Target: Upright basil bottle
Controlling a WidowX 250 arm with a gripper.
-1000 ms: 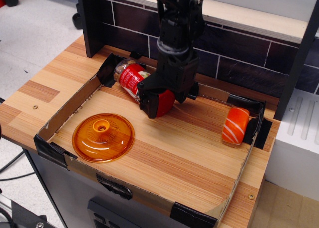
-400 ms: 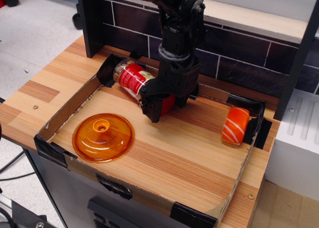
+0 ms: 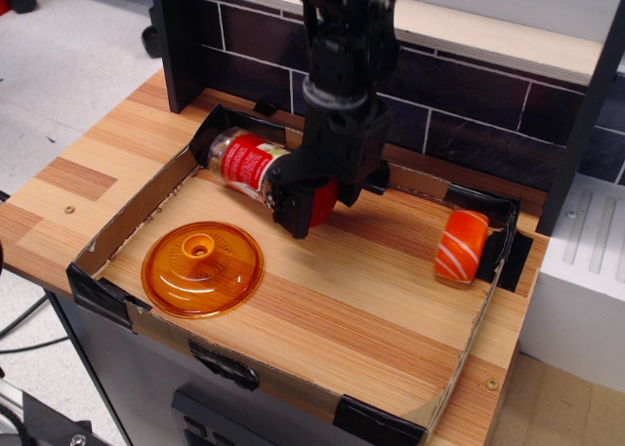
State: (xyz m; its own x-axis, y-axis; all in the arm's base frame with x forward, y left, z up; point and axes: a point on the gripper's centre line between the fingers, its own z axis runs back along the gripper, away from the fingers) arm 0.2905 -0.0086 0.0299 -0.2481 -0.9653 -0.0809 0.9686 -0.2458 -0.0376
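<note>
A: Where was the basil bottle [image 3: 256,166]?

B: Lying on its side at the back of the cardboard-walled tray [image 3: 137,212], w/ the glass base toward the back-left corner by the black tape, red cap end toward the middle. Red-and-white label faced up. Looked a bit tilted, cap end maybe lifted off the wood, but couldn't say for sure.

A: And the gripper [image 3: 314,200]?

B: Black, came down from above, over the cap end. Fingers sat on either side of the red cap, clamped on it as far as I could see; the cap showed between them. Near finger [image 3: 291,197] hid part of it.

A: Other stuff in the tray?

B: Orange see-through lid [image 3: 202,268] w/ a center knob, flat on the wood at front left, well apart from the bottle. Orange-and-white striped sushi piece [image 3: 462,245] at the right side, just beside the taped right wall. Neither touched the gripper.

A: Surroundings?

B: Tray sat on a wooden table [image 3: 59,207]. Dark tiled backsplash [image 3: 488,124] behind, pale shelf board above it. White unit [image 3: 586,280] off to the right.
</note>
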